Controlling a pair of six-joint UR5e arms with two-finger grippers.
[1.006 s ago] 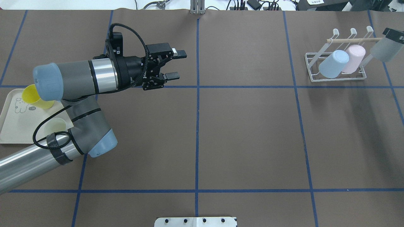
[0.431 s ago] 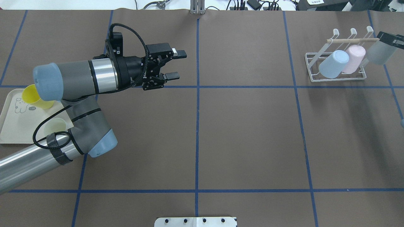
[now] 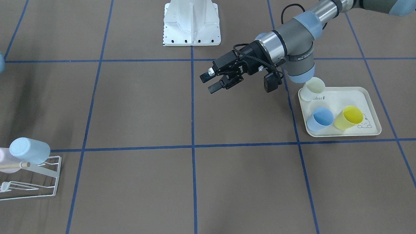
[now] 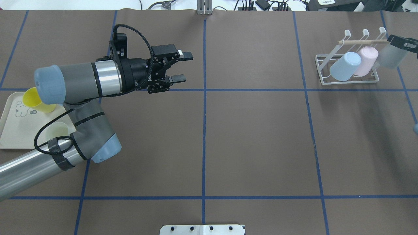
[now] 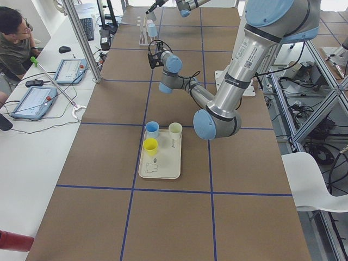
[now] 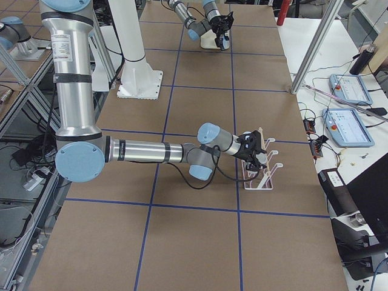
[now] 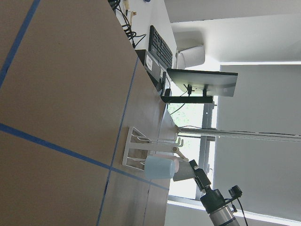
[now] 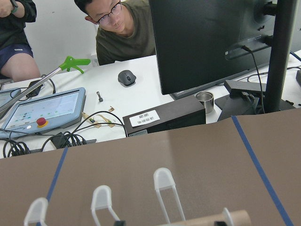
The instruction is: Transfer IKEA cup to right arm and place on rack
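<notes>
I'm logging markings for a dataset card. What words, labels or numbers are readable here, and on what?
"obi": print on the cream tray, read roughly; its start is hidden behind the cream cup.
White label on the black box: too blurred to read.
Lettering on the left arm's dark band: too small to read.

In the overhead view the right gripper (image 4: pixel 401 42) runs off the frame's right edge. I cannot tell whether its jaws grip the grey cup (image 4: pixel 390 58), which looks smeared there. The front-facing camera cuts the rack (image 3: pixel 44 170) off at its left edge. The left arm (image 4: pixel 78 81) covers part of the tray (image 4: pixel 19 130).
</notes>
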